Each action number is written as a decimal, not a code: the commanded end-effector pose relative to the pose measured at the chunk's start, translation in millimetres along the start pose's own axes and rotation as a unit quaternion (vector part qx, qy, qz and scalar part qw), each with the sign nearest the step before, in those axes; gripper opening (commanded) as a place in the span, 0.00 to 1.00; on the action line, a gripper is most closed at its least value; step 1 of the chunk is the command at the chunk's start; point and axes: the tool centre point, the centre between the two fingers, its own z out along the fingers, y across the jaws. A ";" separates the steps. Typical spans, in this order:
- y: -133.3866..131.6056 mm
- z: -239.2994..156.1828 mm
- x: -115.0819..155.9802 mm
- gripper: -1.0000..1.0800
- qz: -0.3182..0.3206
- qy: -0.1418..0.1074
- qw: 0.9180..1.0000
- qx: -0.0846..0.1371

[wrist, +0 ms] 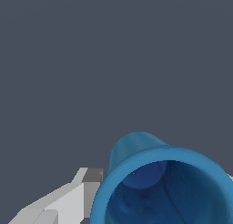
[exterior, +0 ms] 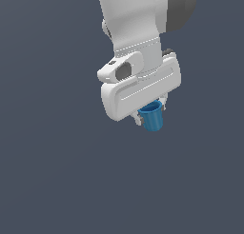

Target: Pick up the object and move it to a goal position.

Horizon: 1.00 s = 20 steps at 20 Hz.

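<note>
The small blue cup [exterior: 153, 118] hangs under my white gripper [exterior: 151, 111] near the middle of the exterior view, upright, with its rim up between the fingers. The gripper is shut on the cup near its rim and holds it up, with no surface seen touching it. In the wrist view the cup [wrist: 168, 186] fills the near corner, its open mouth and dark inside facing the camera. One grey-tipped finger [wrist: 88, 191] presses on its outer wall. The other finger is almost wholly hidden behind the cup.
Only a plain dark grey-blue background shows around the arm in both views. No goal marker, other object or edge is in sight.
</note>
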 end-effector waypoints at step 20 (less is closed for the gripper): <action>3.6 -106.7 50.8 0.00 -0.095 0.081 0.992 0.034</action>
